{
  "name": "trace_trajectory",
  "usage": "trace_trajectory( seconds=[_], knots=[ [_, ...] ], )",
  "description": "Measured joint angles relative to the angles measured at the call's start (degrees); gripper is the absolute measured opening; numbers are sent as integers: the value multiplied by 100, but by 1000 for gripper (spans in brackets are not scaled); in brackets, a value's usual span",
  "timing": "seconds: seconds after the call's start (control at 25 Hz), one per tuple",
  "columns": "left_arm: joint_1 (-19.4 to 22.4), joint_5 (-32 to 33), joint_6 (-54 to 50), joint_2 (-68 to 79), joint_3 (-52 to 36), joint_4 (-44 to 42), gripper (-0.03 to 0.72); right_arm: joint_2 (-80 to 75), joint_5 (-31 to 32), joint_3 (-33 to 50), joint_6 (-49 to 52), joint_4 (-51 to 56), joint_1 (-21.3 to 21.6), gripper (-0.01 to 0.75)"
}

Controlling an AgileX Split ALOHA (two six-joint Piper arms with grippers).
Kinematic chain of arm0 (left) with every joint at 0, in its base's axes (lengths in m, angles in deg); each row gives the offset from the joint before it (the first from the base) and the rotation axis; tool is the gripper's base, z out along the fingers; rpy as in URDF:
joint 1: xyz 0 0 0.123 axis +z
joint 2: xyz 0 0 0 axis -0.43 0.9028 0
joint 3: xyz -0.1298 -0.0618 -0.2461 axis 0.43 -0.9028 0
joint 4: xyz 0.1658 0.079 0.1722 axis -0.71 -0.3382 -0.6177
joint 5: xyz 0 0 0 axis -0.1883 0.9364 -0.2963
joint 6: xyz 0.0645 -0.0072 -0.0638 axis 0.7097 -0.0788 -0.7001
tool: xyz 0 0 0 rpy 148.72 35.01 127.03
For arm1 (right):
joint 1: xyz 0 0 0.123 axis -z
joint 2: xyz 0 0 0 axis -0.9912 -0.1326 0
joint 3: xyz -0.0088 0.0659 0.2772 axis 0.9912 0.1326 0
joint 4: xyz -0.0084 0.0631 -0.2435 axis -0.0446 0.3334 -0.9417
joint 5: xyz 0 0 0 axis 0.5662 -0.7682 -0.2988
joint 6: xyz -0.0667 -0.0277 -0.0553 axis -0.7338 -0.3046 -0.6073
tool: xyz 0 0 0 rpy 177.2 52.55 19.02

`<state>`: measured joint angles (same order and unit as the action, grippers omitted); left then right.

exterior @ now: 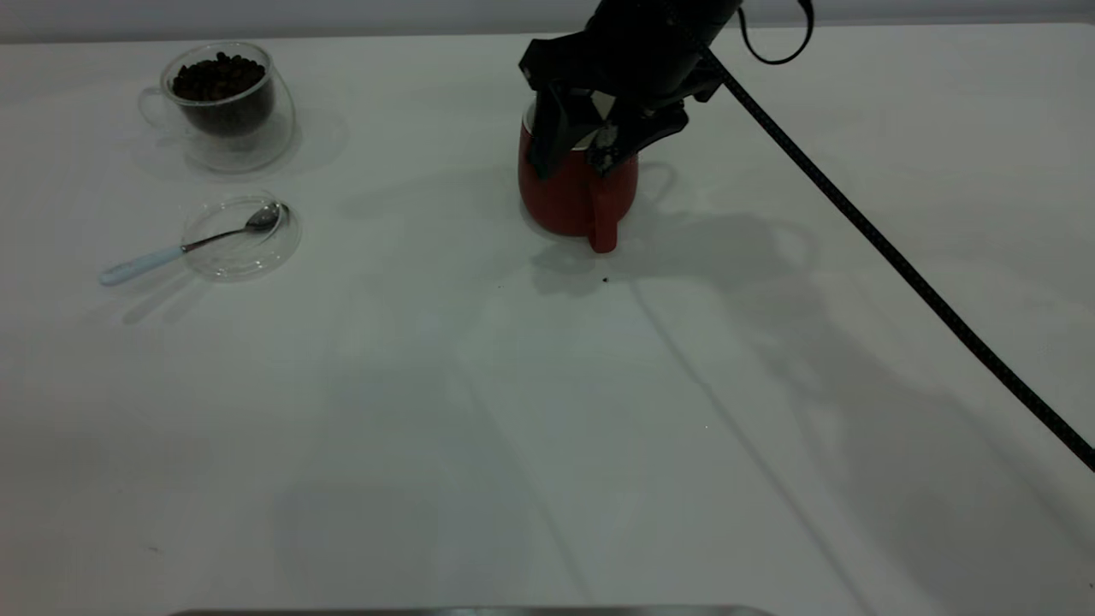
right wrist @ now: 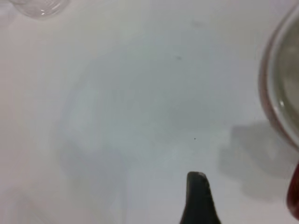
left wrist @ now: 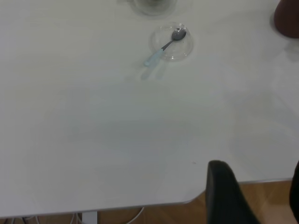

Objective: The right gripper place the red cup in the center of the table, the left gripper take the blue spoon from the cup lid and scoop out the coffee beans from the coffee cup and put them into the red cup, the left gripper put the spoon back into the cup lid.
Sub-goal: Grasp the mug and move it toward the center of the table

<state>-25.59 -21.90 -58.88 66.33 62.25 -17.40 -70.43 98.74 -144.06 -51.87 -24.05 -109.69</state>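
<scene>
The right tool (exterior: 590, 141) is at the rim of the red cup (exterior: 575, 195), fingers spread, both outside, not visibly clenched. The cup stands mid-tabletop (exterior: 547, 411), so placing looks nearly done; next, lift clear. The blue spoon (exterior: 184, 246) lies in the cup lid (exterior: 242, 237), near the coffee cup (exterior: 224, 103) of coffee beans (exterior: 218, 77). The left tool (left wrist: 252, 196), released, waits at the tabletop's edge, its path unobstructed.

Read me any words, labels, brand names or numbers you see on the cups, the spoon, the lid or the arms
No readable text, label, brand or number shows in any view.
The red cup: plain, no print visible.
The coffee cup and cup lid: clear glass, unmarked.
The blue spoon: no marking visible.
The right end effector, at the red cup's rim: plain black, no lettering visible.
The table: bare white.
</scene>
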Motion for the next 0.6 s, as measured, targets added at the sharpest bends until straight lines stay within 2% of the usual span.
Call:
trace_trajectory(
  seconds=[0.2, 0.44, 0.6],
  knots=[
    [0, 0, 0, 0, 0, 0, 400, 0, 191, -7, -97, -108, -7, 573],
    [0, 0, 0, 0, 0, 0, 400, 91, 890, -11, -92, -196, 199, 573],
    [0, 0, 0, 0, 0, 0, 400, 281, 671, -11, -92, -197, 540, 573]
  ],
)
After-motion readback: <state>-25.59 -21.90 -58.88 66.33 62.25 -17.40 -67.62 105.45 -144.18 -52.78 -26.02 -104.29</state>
